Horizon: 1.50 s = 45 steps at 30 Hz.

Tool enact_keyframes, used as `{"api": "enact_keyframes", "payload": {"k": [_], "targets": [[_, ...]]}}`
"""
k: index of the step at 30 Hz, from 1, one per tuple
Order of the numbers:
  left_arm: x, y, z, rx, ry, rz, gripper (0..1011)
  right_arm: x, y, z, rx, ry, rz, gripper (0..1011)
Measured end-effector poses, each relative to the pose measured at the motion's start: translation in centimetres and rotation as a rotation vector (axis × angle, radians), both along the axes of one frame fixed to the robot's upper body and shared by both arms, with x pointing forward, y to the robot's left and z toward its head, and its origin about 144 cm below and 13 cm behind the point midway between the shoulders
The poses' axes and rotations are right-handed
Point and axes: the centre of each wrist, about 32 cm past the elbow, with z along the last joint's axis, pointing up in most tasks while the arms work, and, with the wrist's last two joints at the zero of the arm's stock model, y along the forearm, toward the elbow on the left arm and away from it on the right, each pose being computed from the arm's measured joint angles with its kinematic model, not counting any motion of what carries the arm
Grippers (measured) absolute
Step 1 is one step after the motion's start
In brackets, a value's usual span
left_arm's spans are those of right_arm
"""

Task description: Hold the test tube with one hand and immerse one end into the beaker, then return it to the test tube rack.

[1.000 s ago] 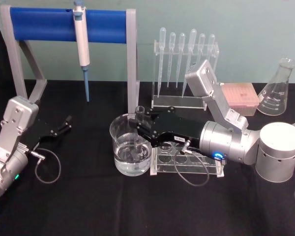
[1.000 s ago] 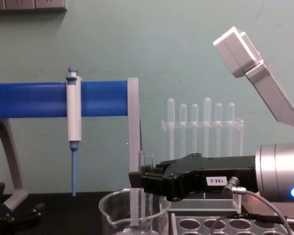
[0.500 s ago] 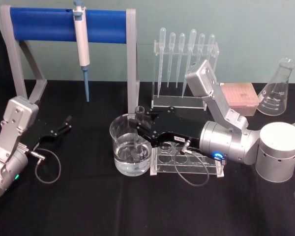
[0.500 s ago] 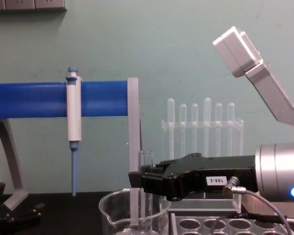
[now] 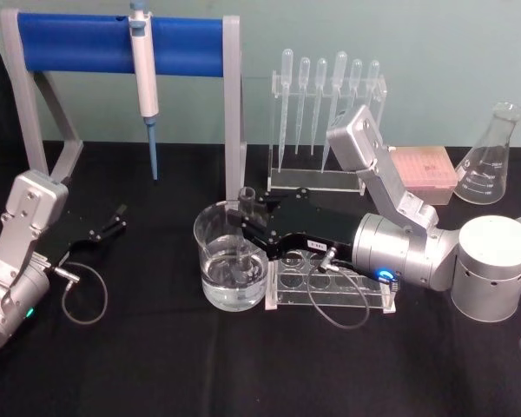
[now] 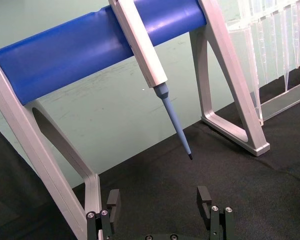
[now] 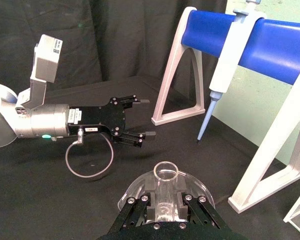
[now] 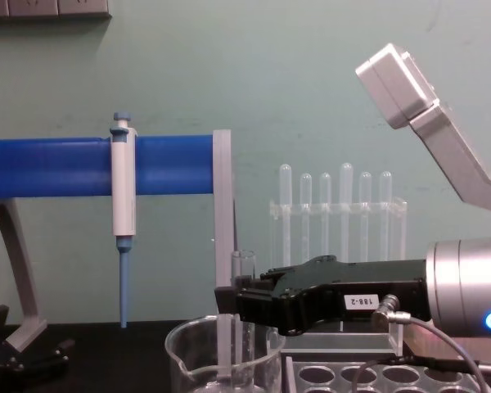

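Observation:
The clear test tube [image 5: 245, 228] stands upright inside the wide glass beaker [image 5: 210, 254], its lower end down in the liquid. My right gripper [image 5: 243, 222] reaches in from the right, shut on the tube just below its open rim. From the side, the tube [image 8: 244, 270] rises above the black right gripper [image 8: 229, 303] and drops into the beaker [image 8: 188, 360]. In the right wrist view the tube's rim [image 7: 166, 174] sits between the fingers [image 7: 135, 212] over the beaker [image 7: 135, 192]. My left gripper [image 5: 113, 221] rests open at the far left, its open fingers [image 6: 112, 205] holding nothing.
A clear rack with round holes [image 5: 330, 287] lies right of the beaker, under my right arm. A blue-barred stand [image 5: 113, 43] carries a pipettor [image 5: 144, 78] at the back left. Behind stand a pipette rack [image 5: 326, 113], a pink box [image 5: 425, 169] and a conical flask [image 5: 491, 156].

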Motion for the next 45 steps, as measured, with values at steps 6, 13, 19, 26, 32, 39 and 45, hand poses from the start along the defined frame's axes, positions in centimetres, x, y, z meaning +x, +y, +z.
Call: {"api": "enact_keyframes", "payload": {"k": [6,13,19,26,32,39,45], "targets": [[0.0,0.0,0.0,0.0,0.0,0.0,1000,0.0,0.0,0.0,0.0,0.0,0.0,227],[0.0,0.0,0.0,0.0,0.0,0.0,1000,0.0,0.0,0.0,0.0,0.0,-0.001,227],[0.0,0.0,0.0,0.0,0.0,0.0,1000,0.0,0.0,0.0,0.0,0.0,-0.001,227],[0.0,0.0,0.0,0.0,0.0,0.0,1000,0.0,0.0,0.0,0.0,0.0,-0.001,227],[0.0,0.0,0.0,0.0,0.0,0.0,1000,0.0,0.0,0.0,0.0,0.0,-0.001,227],[0.0,0.0,0.0,0.0,0.0,0.0,1000,0.0,0.0,0.0,0.0,0.0,-0.001,227],[0.0,0.0,0.0,0.0,0.0,0.0,1000,0.0,0.0,0.0,0.0,0.0,-0.001,227]]}}
